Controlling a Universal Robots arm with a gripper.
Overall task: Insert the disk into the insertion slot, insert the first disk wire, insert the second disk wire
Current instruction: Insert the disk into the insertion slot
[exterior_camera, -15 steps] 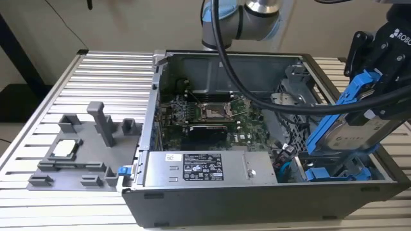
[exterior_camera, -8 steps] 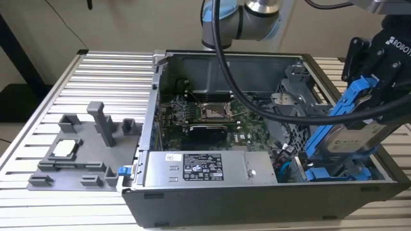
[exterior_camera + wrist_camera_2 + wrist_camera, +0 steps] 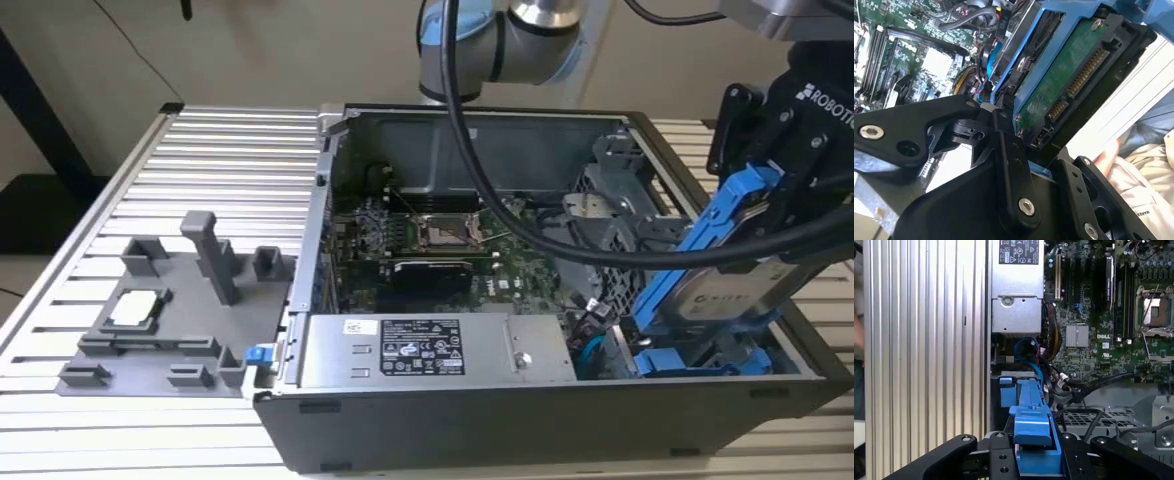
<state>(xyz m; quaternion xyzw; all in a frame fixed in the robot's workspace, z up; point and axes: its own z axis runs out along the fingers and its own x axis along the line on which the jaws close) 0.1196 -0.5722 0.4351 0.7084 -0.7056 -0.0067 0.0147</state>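
Observation:
My gripper (image 3: 781, 190) is shut on the disk (image 3: 727, 270), a silver-grey drive in a bright blue carrier. It hangs tilted above the drive bay slot (image 3: 701, 355) at the open computer case's front corner, on the exterior view's right. In the second wrist view the disk's green circuit board (image 3: 1069, 85) and its connectors sit between my black fingers (image 3: 1011, 165). The first wrist view looks along the blue carrier (image 3: 1031, 432) in my gripper (image 3: 1034, 457) toward the slot (image 3: 1014, 377), where another blue-fronted carrier (image 3: 1006, 390) sits. Blue disk wires (image 3: 1026, 347) curl beside the slot.
A grey power supply (image 3: 400, 350) lies next to the bay. The arm's black cable (image 3: 534, 230) drapes across the motherboard (image 3: 427, 240). A grey fixture tray (image 3: 174, 310) rests on the ribbed table at the exterior view's left. A person's hand (image 3: 1106, 152) is near the case.

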